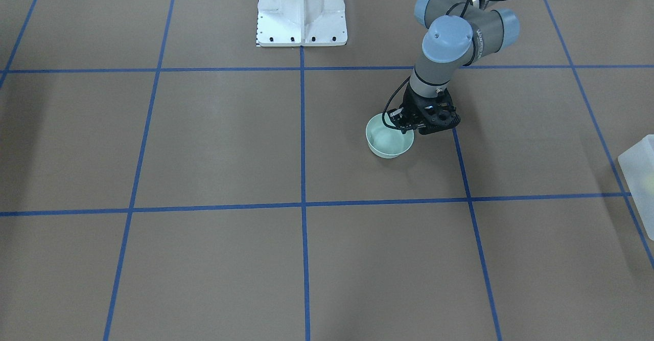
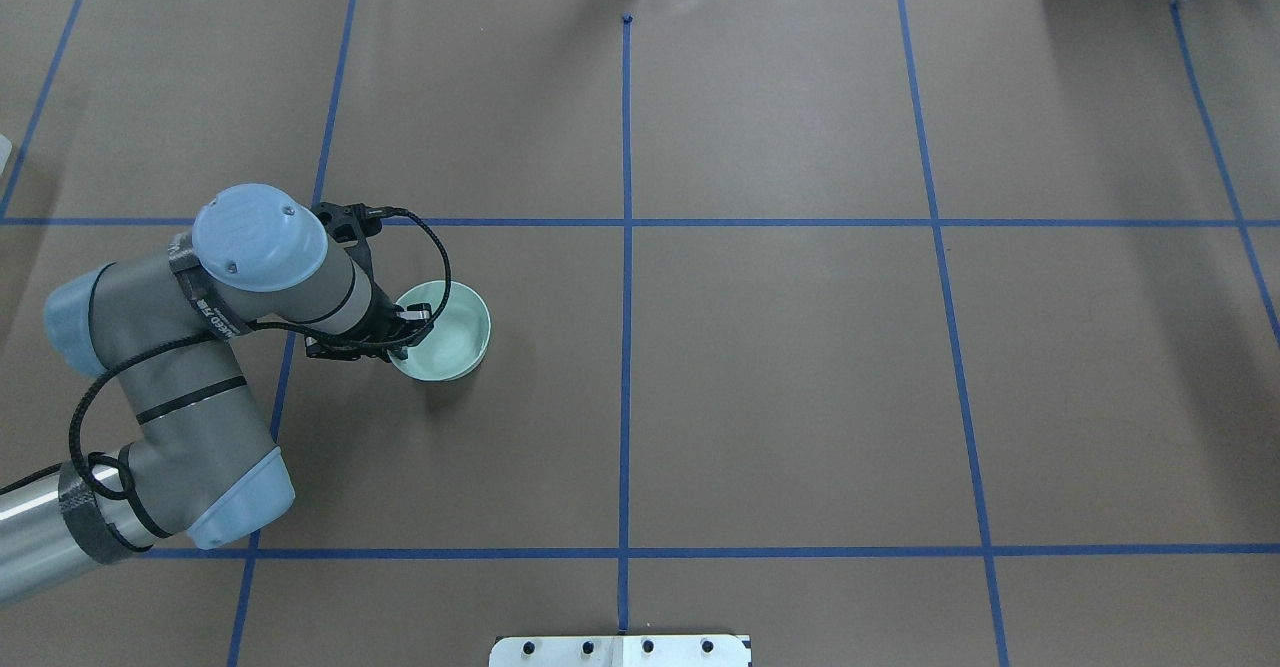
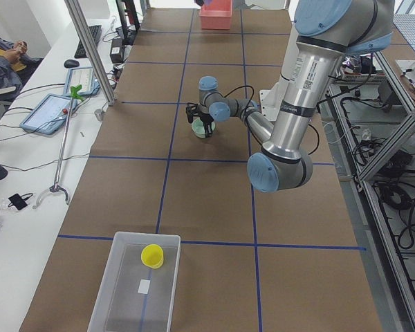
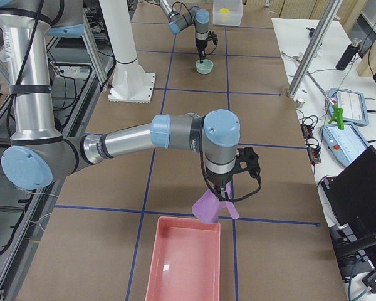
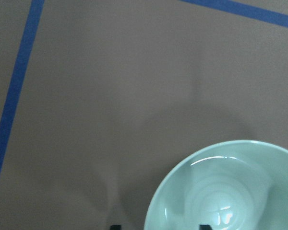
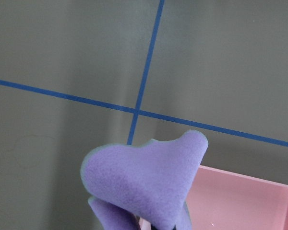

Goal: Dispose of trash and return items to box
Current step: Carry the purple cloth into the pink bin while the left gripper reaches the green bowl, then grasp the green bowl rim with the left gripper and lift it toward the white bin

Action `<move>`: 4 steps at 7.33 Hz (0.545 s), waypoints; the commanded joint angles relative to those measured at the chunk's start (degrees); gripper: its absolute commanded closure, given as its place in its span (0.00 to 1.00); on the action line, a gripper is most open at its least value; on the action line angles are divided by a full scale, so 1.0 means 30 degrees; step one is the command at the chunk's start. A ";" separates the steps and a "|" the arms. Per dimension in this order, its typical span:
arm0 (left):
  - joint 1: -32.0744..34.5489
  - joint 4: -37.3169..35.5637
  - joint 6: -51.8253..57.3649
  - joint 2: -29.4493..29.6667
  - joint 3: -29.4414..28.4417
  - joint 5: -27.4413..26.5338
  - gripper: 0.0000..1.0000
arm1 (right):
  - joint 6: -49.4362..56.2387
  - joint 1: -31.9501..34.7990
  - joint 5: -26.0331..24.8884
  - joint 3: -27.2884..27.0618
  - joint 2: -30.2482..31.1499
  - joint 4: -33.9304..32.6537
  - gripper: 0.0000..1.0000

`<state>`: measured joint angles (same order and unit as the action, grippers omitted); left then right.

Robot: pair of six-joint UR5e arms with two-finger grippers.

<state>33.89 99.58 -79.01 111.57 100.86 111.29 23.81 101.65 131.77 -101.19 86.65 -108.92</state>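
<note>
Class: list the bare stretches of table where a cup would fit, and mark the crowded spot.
Free: everything right of the centre blue tape line in the overhead view, and the far row of squares past the bowl. Crowded: around the bowl, where the left pincer straddles its rim.

Overhead and front views opposed, both showing bowl (image 2: 455, 332)

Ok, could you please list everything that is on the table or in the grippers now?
bowl: 1, mint green, upright on the table.
cup: 1, yellow, inside the box.
box: 1, translucent white, table's left end.
tray: 1, pink, table's right end.
cloth: 1, purple, hanging at the tray's edge.
pedestal: 1, white, robot's side.
left gripper: black, open, astride the bowl's rim.
right gripper: black, holding the cloth.
</note>
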 commanded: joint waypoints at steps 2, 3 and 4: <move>0.4056 -0.0234 0.1540 -0.0156 0.1151 0.3683 1.00 | 0.3480 0.0540 -0.1706 0.3071 0.0151 0.0356 1.00; 0.7333 -0.0380 0.4076 -0.0622 0.1126 0.6731 1.00 | 0.3575 0.0540 -0.1737 0.4186 0.0819 0.1519 1.00; 1.0150 -0.0382 0.8017 -0.1816 0.0894 0.7893 1.00 | 0.3489 0.0511 -0.1708 0.4749 0.1840 0.2923 1.00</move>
<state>53.59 98.64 -66.90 109.37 103.86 128.21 33.90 103.21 126.84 -89.95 89.08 -104.69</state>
